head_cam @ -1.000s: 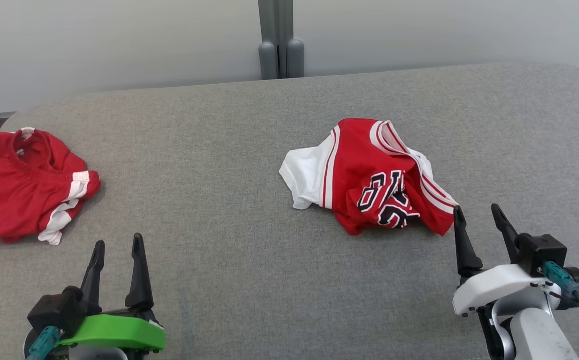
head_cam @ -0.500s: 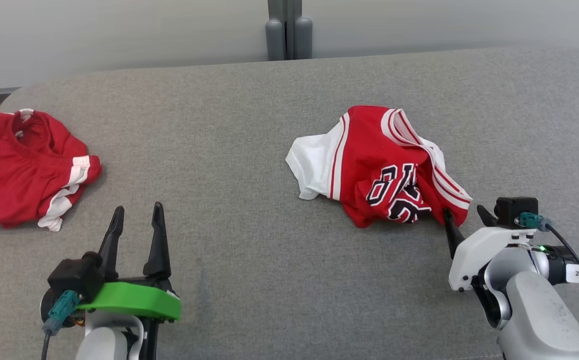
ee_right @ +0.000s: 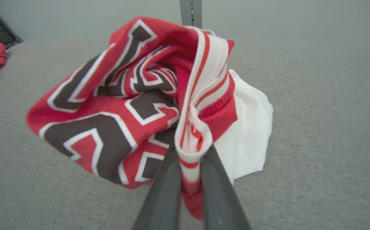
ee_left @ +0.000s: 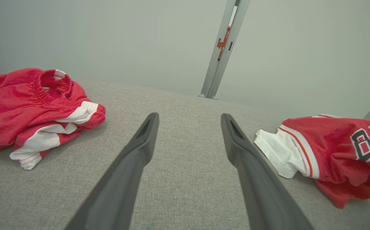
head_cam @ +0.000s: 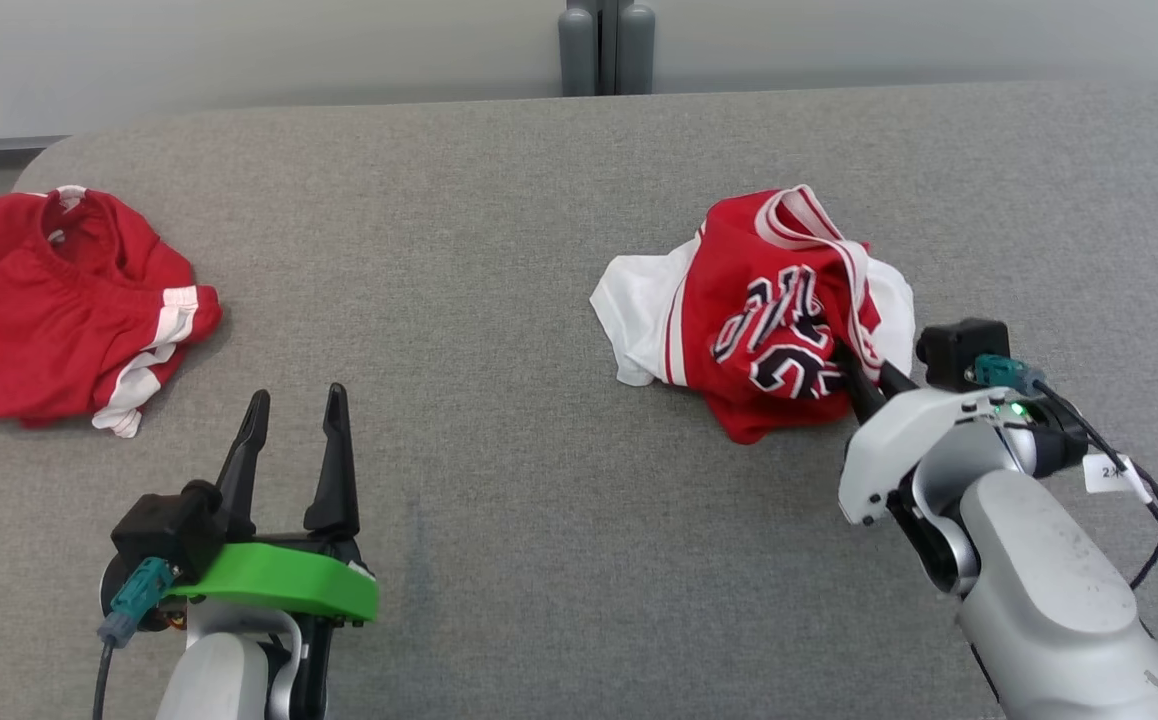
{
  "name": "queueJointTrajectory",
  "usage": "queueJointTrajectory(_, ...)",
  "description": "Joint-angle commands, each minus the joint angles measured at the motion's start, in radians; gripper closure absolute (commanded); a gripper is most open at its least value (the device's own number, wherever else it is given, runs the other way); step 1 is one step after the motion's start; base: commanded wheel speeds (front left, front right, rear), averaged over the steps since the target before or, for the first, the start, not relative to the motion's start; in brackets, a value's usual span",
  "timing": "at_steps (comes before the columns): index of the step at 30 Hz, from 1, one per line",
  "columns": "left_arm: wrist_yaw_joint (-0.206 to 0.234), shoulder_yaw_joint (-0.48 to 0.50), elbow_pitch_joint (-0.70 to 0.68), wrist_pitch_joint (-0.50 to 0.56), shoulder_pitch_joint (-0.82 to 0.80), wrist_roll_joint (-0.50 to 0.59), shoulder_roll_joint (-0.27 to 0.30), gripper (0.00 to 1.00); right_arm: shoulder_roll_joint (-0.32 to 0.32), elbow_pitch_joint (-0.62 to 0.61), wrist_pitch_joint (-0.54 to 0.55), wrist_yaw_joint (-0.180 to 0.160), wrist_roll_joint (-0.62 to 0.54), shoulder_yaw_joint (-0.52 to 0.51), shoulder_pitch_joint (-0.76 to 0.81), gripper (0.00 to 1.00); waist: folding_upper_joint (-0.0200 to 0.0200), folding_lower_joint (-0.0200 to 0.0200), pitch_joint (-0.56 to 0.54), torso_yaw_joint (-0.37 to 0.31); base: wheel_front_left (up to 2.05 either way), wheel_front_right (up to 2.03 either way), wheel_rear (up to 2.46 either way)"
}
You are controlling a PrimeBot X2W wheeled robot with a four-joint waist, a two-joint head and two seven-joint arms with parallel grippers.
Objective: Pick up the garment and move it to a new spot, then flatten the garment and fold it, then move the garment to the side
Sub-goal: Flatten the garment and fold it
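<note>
The garment [head_cam: 759, 300] is a crumpled red and white jersey with black numbers, lying right of centre on the grey padded surface [head_cam: 499, 300]. My right gripper [head_cam: 864, 370] is at its near right edge, shut on a fold of the striped white and red trim. In the right wrist view the trim sits pinched between the two fingers of that gripper [ee_right: 189, 153], and the garment [ee_right: 124, 95] bunches up above them. My left gripper [head_cam: 297, 400] stands open over bare surface at the lower left, well apart from the garment [ee_left: 332, 150]; its view shows it [ee_left: 189, 118] holding nothing.
A second red garment with white trim [head_cam: 49, 310] lies crumpled at the far left edge, also seen from the left wrist [ee_left: 22, 99]. A grey post [head_cam: 604, 45] stands behind the surface against a pale wall. Bare grey fabric lies between the two garments.
My right gripper has pushed forward into the garment's near right edge and shut on the striped trim, bunching the cloth up. The head camera has shifted; the left gripper stays open.
</note>
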Motion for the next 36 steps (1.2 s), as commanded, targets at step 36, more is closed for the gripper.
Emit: queueJointTrajectory(36,-0.003,-0.011,-0.03,-0.001,-0.046,-0.025,0.002,0.0,-0.043,0.003,-0.042,0.0,0.259,0.208,-0.482,1.0,0.0,0.0,0.059,0.001,0.0,0.0,0.0)
